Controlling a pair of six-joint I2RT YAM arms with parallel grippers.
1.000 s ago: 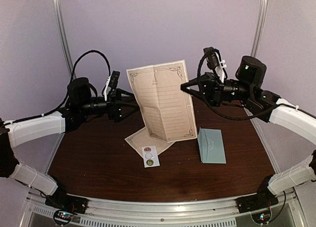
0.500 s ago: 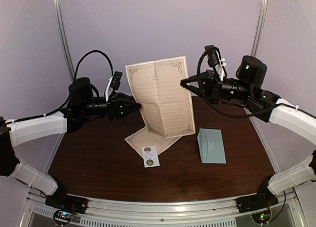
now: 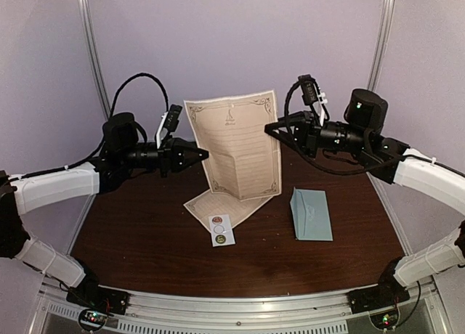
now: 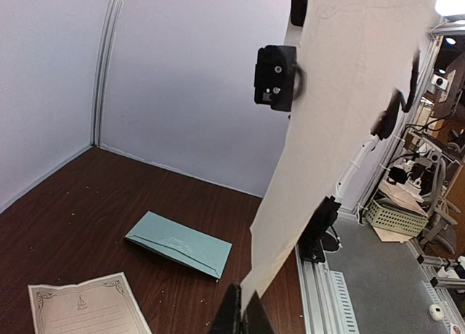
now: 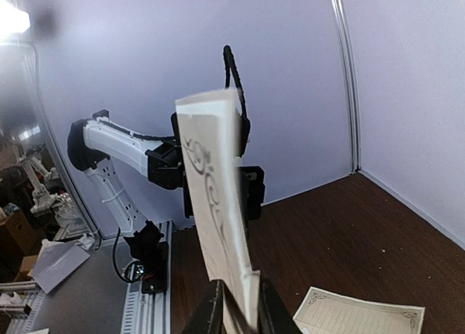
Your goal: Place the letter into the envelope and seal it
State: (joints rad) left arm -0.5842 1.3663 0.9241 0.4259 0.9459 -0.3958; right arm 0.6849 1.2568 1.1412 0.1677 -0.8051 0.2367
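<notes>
A dark wooden table (image 3: 145, 239) was seen from above, with two robot arms reaching in from either side and purple-white walls behind. Between them a cream letter (image 3: 236, 145) with ornate printed borders and ruled lines hung upright in the air, lightly creased along its length, its lower edge clear of the tabletop. The left gripper (image 3: 201, 155) was closed tight on the letter's left edge, about halfway down; its wrist camera showed the paper rising out of the closed fingertips. The right gripper (image 3: 269, 128) met the letter's right edge, higher up. Its fingers (image 5: 211, 312) stood narrowly on either side of the paper, and whether they pressed it or only flanked it could not be told. The pale teal-blue envelope (image 3: 312, 215) lay flat on the table to the right of centre, below the right gripper and well apart from the letter, with nothing touching it. A second sheet (image 3: 207, 207) of the same cream paper lay flat beneath the hanging letter. Just in front of that sheet sat a small white sticker strip (image 3: 222, 230) carrying round seals
</notes>
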